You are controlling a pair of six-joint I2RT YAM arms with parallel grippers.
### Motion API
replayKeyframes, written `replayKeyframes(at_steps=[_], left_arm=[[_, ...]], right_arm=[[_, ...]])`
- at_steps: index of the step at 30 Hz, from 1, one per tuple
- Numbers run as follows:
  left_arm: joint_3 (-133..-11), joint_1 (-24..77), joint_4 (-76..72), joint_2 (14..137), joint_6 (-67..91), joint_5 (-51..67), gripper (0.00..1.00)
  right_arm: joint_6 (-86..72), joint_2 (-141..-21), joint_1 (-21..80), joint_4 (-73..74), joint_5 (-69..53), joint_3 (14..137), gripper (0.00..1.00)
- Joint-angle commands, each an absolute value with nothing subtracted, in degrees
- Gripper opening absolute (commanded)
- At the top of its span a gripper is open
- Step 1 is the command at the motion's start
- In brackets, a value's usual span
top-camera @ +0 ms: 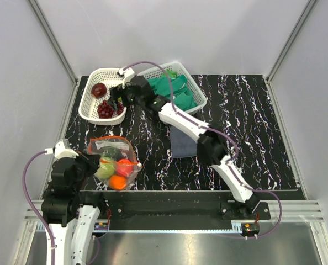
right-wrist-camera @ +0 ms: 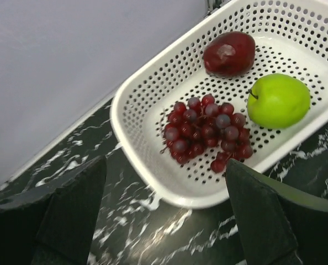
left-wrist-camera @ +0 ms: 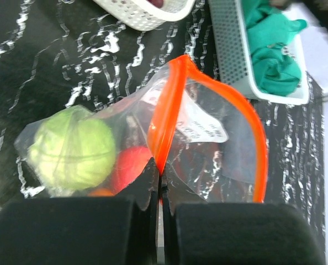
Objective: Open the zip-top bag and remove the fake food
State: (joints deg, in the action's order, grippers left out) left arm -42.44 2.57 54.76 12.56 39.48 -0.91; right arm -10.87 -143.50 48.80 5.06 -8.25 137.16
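Black marbled surface (top-camera: 263,127), zip-top bag (top-camera: 113,160) near its near-left corner holding cabbage (left-wrist-camera: 70,146), tomato (left-wrist-camera: 132,165) and orange (top-camera: 117,182), left fingers (left-wrist-camera: 142,221) pinching its orange-red strip (left-wrist-camera: 164,127), right fingers (right-wrist-camera: 75,215) spread by far-left white basket (right-wrist-camera: 147,143) of grapes (right-wrist-camera: 205,130), dark red apple (right-wrist-camera: 229,52), green apple (right-wrist-camera: 278,100)

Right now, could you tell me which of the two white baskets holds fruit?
The left basket: it holds the red apple, green apple and grapes, while the right basket holds green cloths.
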Motion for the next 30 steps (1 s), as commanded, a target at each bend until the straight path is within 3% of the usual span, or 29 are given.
replayKeyframes(at_steps=[1, 13, 20, 24, 30], left_arm=[[-44.6, 2.5, 47.0, 14.9, 38.2, 4.1, 0.00], [-44.8, 2.5, 43.5, 16.9, 40.3, 7.2, 0.00], [-45.3, 2.5, 41.8, 19.2, 38.9, 9.8, 0.00], [-44.2, 2.5, 41.3, 20.0, 38.8, 11.2, 0.00], [-43.6, 2.5, 41.0, 20.2, 38.8, 12.0, 0.00]], right_arm=[[-15.6, -127.0, 48.7, 15.8, -9.7, 129.5, 0.95], [-17.5, -103.2, 53.7, 20.6, -17.6, 103.0, 0.74], [-14.8, -102.9, 61.3, 24.5, -17.3, 100.9, 0.55], [-15.6, -105.5, 62.2, 24.5, -17.1, 101.6, 0.36], [-14.5, -110.6, 62.3, 24.5, -14.2, 103.1, 0.28]])
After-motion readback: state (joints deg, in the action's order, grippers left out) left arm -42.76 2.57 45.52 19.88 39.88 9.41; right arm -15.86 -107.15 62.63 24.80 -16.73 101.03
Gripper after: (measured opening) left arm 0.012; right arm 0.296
